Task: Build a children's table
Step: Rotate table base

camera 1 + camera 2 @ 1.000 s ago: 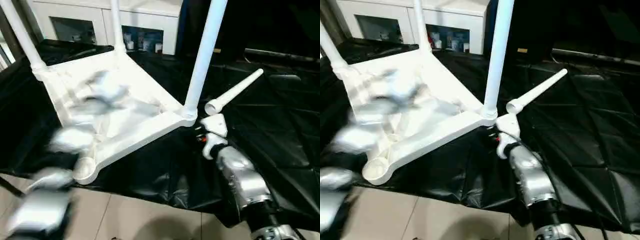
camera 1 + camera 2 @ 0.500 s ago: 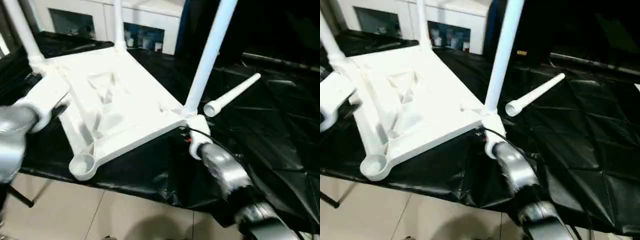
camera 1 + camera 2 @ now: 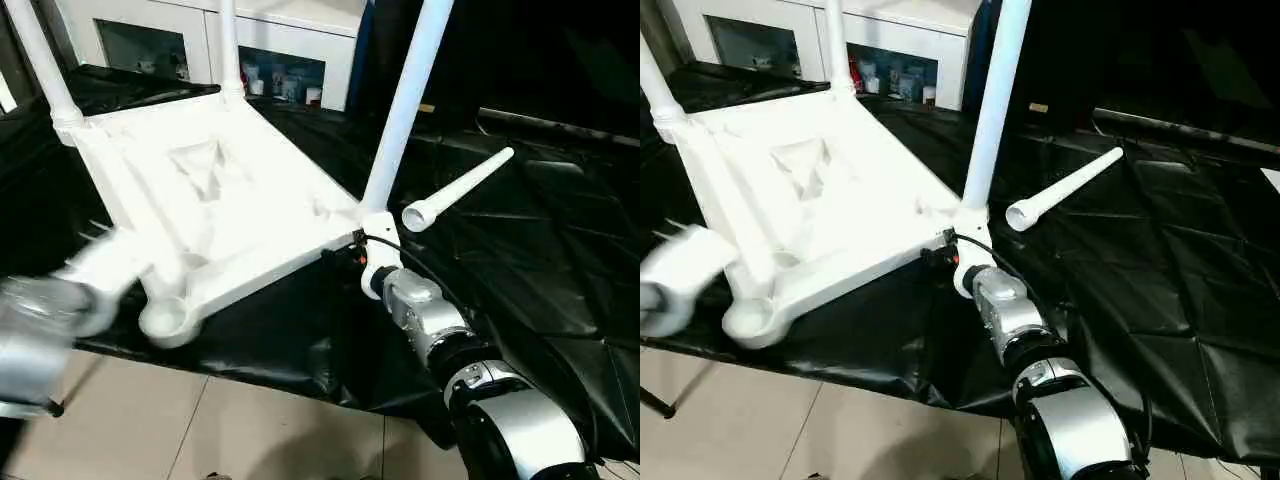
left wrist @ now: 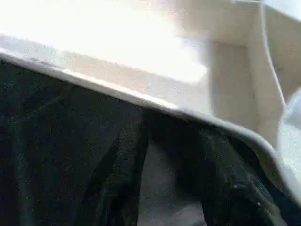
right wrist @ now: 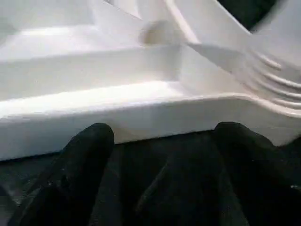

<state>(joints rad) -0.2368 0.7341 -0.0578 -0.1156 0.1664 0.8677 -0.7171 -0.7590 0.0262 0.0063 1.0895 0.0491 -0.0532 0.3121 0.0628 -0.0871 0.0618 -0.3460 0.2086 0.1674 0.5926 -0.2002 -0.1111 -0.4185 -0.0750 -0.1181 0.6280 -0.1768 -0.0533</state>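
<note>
Loose leg (image 3: 458, 188) beside upturned table top (image 3: 210, 190), cabinet (image 3: 290, 30) behind.

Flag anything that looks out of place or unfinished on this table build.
One leg lies loose on the black sheet, beside the upturned table top. The three other legs stand in corner sockets, while the near corner socket is empty. Nothing looks broken or spilled.

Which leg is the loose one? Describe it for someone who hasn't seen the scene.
Find the upturned white table top on the black sheet; three legs stand up from its corners. The loose leg lies flat on the sheet beside the near upright leg, its open end toward the table.
</note>
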